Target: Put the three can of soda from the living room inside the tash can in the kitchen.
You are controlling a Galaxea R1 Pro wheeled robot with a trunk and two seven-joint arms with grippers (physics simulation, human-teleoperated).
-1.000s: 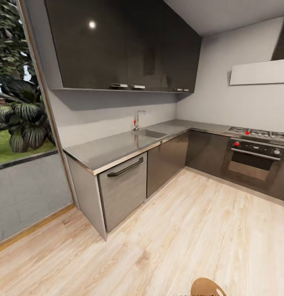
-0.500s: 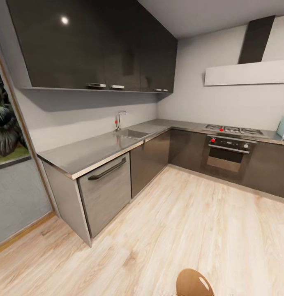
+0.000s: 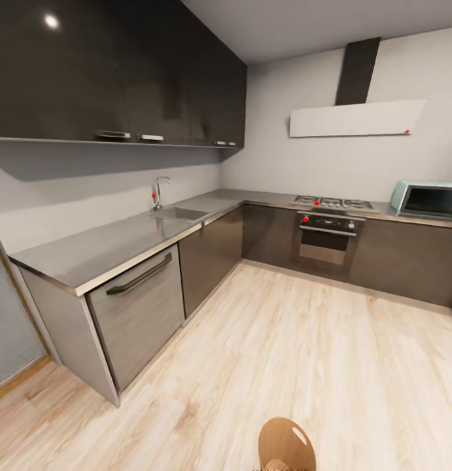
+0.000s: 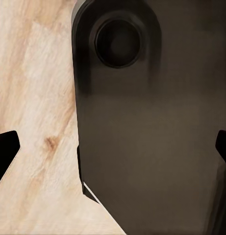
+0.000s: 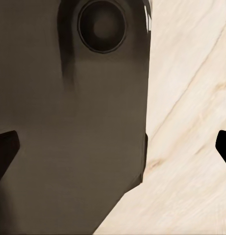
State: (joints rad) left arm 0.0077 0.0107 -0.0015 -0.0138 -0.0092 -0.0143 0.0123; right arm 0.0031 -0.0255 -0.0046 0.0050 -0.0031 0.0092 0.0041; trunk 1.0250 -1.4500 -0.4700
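Looking from the head camera, the kitchen [image 3: 252, 216] spreads out in an L: glossy black upper cabinets [image 3: 121, 72] on the left wall, a steel-grey countertop [image 3: 108, 245] below them with a sink [image 3: 181, 213] and a tap [image 3: 158, 192], and a grey dishwasher front [image 3: 140, 311] with a dark bar handle. Along the far wall sit a gas hob [image 3: 333, 203], an oven [image 3: 327, 239] with a red spot at its left knob, a pale hood [image 3: 356, 118] with a dark chimney, and a light blue microwave [image 3: 427, 199] on the counter at the right. The light wood floor [image 3: 304, 366] lies open between the robot and the cabinets.

At the lower edge of the head view a round copper-brown bin [image 3: 286, 445] shows its rim and an oval cutout, close below the camera.

In the left wrist view the left gripper [image 4: 113, 152] has its dark fingertips wide apart at both edges, holding nothing, with a dark part of the robot's body [image 4: 142, 122] and floor behind. The right gripper [image 5: 113, 147] is likewise spread and empty.
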